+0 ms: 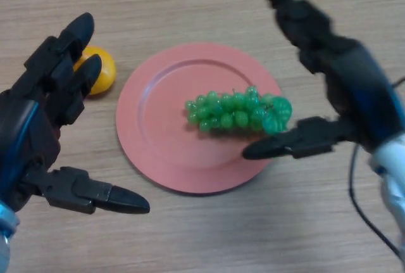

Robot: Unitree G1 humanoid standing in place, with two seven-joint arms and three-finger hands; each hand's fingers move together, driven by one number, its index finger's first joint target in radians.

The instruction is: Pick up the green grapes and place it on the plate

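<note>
A bunch of green grapes (237,111) lies on the right half of a pink plate (158,127) in the middle of the table. My right hand (335,76) is open just to the right of the grapes, with its fingers (297,13) stretched above and past the plate's far right rim and its thumb (285,146) over the plate's near right rim. It does not touch the grapes. My left hand (38,127) is open at the left, clear of the plate.
An orange fruit (98,70) sits on the wooden table (202,235) just left of the plate, partly hidden behind my left hand's fingers.
</note>
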